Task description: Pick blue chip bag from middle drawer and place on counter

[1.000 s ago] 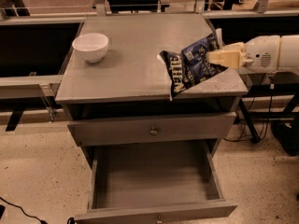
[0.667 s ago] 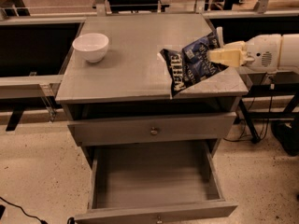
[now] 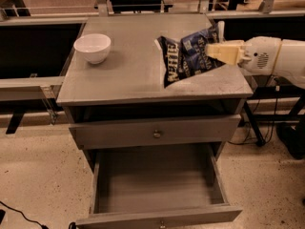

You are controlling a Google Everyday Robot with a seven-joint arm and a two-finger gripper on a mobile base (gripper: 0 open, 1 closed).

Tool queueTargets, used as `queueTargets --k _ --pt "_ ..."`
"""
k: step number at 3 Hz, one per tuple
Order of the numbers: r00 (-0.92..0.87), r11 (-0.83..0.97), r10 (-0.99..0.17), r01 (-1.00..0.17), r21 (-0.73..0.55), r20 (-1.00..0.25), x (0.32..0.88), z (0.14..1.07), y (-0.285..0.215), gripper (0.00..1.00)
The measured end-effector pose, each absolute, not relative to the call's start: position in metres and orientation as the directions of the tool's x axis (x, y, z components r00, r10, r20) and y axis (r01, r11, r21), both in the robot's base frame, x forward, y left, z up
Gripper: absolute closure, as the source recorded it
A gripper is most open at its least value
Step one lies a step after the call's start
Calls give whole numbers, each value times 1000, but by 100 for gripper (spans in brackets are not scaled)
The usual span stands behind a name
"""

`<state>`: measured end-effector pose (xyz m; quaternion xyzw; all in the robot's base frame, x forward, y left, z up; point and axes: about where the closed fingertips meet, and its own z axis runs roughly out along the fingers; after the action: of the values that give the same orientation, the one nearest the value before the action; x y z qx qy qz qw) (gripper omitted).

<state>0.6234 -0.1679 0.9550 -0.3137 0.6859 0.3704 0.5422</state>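
Counter, right side | gripper clamped on blue chip bag | risk: tilted bag toppling off edge at release

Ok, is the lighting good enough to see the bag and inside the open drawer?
Camera view: dim, warm light, no strong glare; the blue chip bag, gripped on its right side by the hand over the counter, casts a dark shadow beneath; the middle drawer is shaded at the back, its floor visibly bare.
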Motion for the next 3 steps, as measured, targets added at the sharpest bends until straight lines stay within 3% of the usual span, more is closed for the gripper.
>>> queueTargets --k 1,2,3 --pt "-183 539 128 -812 223 -975 647 965 -133 100" --pt "-202 598 211 -747 290 -956 683 956 -115 82" --pt "-181 655 238 -696 295 -954 700 959 -127 58"
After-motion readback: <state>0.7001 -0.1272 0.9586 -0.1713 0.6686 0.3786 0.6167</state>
